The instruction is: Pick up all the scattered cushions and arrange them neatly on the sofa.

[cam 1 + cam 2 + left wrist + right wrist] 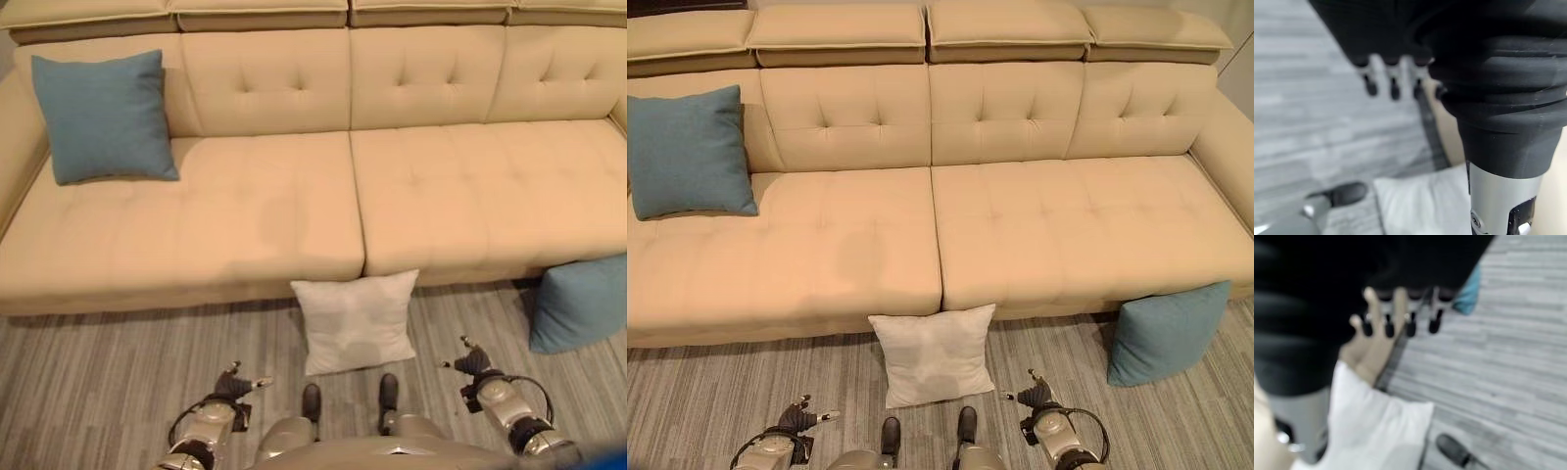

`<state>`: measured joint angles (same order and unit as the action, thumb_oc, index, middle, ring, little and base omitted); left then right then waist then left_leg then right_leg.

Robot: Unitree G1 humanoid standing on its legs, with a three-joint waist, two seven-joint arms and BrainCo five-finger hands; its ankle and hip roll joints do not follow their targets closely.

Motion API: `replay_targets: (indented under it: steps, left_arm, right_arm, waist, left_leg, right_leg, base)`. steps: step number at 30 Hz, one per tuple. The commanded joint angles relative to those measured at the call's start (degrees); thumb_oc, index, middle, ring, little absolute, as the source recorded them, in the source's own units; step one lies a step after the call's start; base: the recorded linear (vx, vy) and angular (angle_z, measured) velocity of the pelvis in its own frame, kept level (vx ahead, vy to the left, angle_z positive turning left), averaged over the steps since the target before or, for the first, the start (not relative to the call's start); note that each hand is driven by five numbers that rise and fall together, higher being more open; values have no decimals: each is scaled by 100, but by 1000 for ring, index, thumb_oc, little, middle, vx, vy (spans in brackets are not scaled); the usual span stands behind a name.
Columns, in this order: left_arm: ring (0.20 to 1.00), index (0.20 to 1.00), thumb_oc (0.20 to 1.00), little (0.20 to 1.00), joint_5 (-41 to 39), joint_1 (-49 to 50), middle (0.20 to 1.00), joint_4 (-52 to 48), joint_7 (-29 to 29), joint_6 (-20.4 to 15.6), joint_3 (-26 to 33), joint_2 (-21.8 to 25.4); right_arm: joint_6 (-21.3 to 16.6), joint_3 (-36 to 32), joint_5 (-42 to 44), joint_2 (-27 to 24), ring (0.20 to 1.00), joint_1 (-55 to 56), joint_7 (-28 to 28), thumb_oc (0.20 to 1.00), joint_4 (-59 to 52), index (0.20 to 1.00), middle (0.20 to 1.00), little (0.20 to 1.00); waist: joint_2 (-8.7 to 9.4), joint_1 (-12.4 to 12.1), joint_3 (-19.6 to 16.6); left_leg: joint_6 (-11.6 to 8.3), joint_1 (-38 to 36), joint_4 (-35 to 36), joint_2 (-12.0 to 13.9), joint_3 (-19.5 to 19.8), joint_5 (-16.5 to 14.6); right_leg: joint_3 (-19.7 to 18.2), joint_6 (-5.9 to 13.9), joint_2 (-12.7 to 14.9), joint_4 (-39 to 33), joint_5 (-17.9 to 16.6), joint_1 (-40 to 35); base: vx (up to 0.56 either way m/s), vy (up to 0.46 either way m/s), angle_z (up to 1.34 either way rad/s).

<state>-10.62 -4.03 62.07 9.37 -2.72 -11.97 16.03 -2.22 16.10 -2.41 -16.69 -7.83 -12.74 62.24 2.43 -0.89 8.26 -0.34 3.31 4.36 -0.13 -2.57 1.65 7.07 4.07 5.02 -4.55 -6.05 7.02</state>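
Observation:
A white cushion [354,321] leans upright against the front of the beige sofa [265,215], on the floor straight ahead of me. A blue cushion [578,304] stands on the floor at the sofa's right front. Another blue cushion [103,116] rests upright on the left end of the seat against the backrest. My left hand [237,384] hangs low to the left of the white cushion, fingers straight and empty. My right hand [473,363] hangs to its right, between the white cushion and the floor's blue one, fingers straight and empty. The white cushion [1420,200] also appears past my left hand's fingers [1393,83].
Grey striped carpet [108,382] covers the floor in front of the sofa. The sofa's long tufted seat [460,196] is bare from its middle to its right end. An armrest [1229,162] closes the sofa's right end.

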Motion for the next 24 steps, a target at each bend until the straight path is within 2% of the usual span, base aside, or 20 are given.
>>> replay_targets:
  steps: [1, 3, 7, 8, 11, 16, 17, 20, 24]
  left_arm:
    - [1000, 1000, 1000, 1000, -284, -680, 1000, 68, 379, -115, -22, 120]
    - [1000, 1000, 1000, 1000, -549, -924, 1000, -54, 584, -188, -10, 180]
    - [1000, 1000, 1000, 1000, -1114, -1396, 1000, -330, 935, -370, -16, 230]
    - [1000, 1000, 1000, 1000, -1233, -1516, 1000, -390, 994, -429, -21, 267]
    - [1000, 1000, 1000, 1000, -1550, -1970, 1000, -653, 1174, -548, -86, 370]
    - [1000, 1000, 1000, 1000, -1864, -2614, 1000, -913, 1306, -662, -196, 513]
    - [1000, 1000, 1000, 1000, -1948, -2937, 1000, -1044, 1382, -702, -237, 609]
    - [1000, 1000, 1000, 1000, -1976, -3245, 1000, -1124, 1506, -702, -242, 706]
    - [1000, 1000, 1000, 1000, -1952, -3515, 1000, -1194, 1591, -654, -263, 776]
  right_arm:
    - [-78, -55, 216, -238, 1000, -462, -231, 1000, -221, 1000, 1000, 1000]
    - [-108, -88, 366, -282, 1000, -630, -350, 1000, -323, 1000, 1000, 1000]
    - [-136, -180, 707, -438, 1000, -1017, -637, 1000, -730, 1000, 1000, 1000]
    - [-154, -173, 792, -476, 1000, -1133, -706, 1000, -803, 1000, 1000, 1000]
    - [-235, -176, 1070, -652, 1000, -1617, -887, 1000, -1147, 1000, 1000, 1000]
    - [-313, -118, 1324, -956, 1000, -2358, -1060, 1000, -1421, 1000, 1000, 1000]
    - [-351, -94, 1449, -1135, 1000, -2717, -1098, 1000, -1370, 1000, 1000, 1000]
    - [-371, -58, 1531, -1316, 1000, -3133, -1143, 1000, -1420, 1000, 1000, 1000]
    - [-334, 30, 1502, -1456, 1000, -3506, -1192, 1000, -1416, 1000, 1000, 1000]
  waist:
    - [43, 0, 619]
    - [66, -18, 842]
    - [94, 3, 977]
    - [91, 10, 997]
    - [66, 36, 1088]
    - [56, 57, 1189]
    - [33, 64, 1249]
    - [28, 75, 1264]
    - [43, 105, 1281]
  left_leg:
    - [-125, 756, -508, -125, 265, 74]
    - [-128, 1425, -1045, -157, 257, 76]
    - [-139, 2628, -1809, -185, 300, 33]
    - [-164, 2851, -2023, -161, 301, -140]
    - [-193, 3703, -2591, -111, 272, -228]
    - [-213, 4771, -3343, -57, 292, -400]
    - [-215, 5308, -3791, -34, 324, -491]
    - [-167, 5988, -4364, -74, 352, -665]
    - [-149, 6604, -4873, -105, 385, -823]
  right_leg:
    - [-102, 189, -7, 1251, 675, 675]
    - [-54, 135, 39, 1703, 672, 1297]
    - [-6, 83, 163, 2406, 750, 2420]
    - [-53, 110, 195, 2639, 915, 2662]
    - [-83, 105, 295, 3228, 1021, 3509]
    - [-212, 68, 382, 4124, 1284, 4588]
    - [-251, 37, 432, 4600, 1433, 5087]
    - [-329, -20, 433, 5186, 1609, 5759]
    - [-385, -80, 459, 5710, 1816, 6390]
  base:
    - [-343, -34, 0]
    - [-274, -39, 6]
    - [-151, -46, 17]
    - [-64, -24, 9]
    - [-86, -18, 6]
    - [-48, -8, 5]
    - [0, 0, 0]
    - [28, -16, 3]
    - [66, -22, 6]
